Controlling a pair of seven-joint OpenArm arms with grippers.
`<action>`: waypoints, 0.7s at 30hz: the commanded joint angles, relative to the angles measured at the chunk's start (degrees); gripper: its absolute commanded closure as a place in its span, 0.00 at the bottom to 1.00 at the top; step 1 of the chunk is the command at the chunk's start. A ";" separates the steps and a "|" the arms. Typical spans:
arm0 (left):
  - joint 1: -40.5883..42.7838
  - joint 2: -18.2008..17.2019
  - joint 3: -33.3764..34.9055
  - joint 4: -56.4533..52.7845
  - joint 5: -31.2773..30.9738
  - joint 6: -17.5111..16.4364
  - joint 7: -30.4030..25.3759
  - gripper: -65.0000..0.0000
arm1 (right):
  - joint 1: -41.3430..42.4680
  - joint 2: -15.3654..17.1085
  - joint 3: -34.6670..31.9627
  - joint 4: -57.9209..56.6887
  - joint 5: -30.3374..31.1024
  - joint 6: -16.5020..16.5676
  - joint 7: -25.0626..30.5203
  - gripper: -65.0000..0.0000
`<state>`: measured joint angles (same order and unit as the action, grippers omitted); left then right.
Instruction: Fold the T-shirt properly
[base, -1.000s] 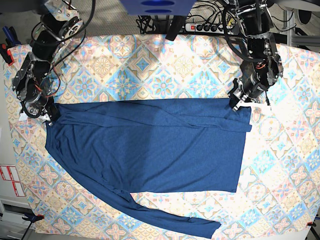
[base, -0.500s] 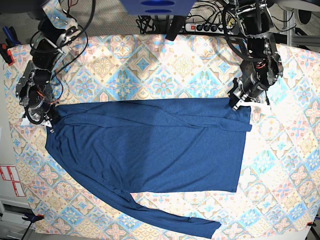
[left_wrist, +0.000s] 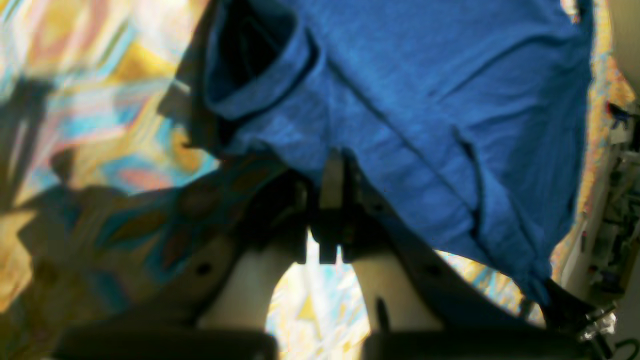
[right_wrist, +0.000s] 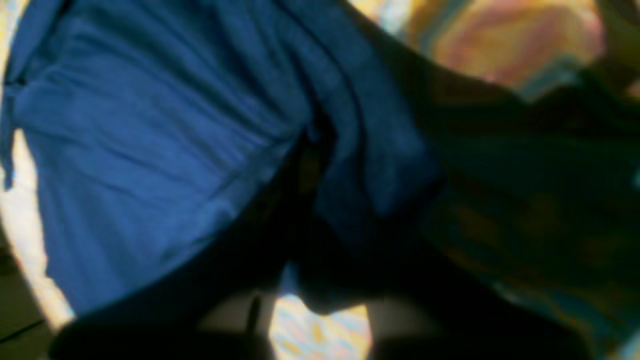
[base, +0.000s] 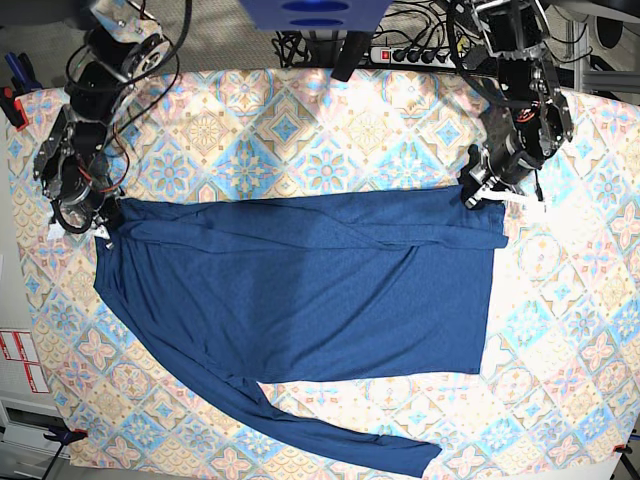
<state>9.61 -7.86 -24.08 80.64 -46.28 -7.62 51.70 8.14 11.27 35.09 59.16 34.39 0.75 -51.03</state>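
Observation:
The dark blue T-shirt (base: 300, 290) lies spread sideways over the patterned table. One long sleeve (base: 340, 435) trails toward the near edge, and the other is folded along the top edge. At the shirt's top right corner, my left gripper (base: 478, 193) is shut on the fabric. The left wrist view shows its fingers (left_wrist: 332, 195) pinched into the blue cloth (left_wrist: 425, 100). My right gripper (base: 103, 225) sits at the top left corner. In the right wrist view, the cloth (right_wrist: 150, 125) puckers into its dark closed jaws (right_wrist: 307, 165).
A colourful tiled tablecloth (base: 300, 130) covers the table. A power strip (base: 410, 52) and cables lie along the far edge. A clamp (base: 12, 100) and white labels (base: 20, 360) sit at the left side.
My right gripper has closed on the shirt's top left corner. Both grippers have shifted only very slightly toward the far edge, and the shirt's top edge and hem have followed.

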 joint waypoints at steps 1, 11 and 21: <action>0.28 -1.15 -0.06 1.07 -0.88 -0.60 0.30 1.00 | -0.27 1.00 0.12 2.25 -0.24 -0.09 -0.45 0.95; 7.76 -2.03 -0.06 7.84 -0.79 -0.69 2.32 1.00 | -8.54 1.17 0.12 8.76 5.74 -0.09 -3.08 0.95; 17.16 -4.49 -0.23 15.40 -0.88 -0.69 2.32 1.00 | -16.10 3.63 0.12 9.02 14.27 -0.09 -3.17 0.95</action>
<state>26.74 -11.62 -23.97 95.07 -46.76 -8.01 54.59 -7.92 13.58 34.92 67.55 50.04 1.28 -54.63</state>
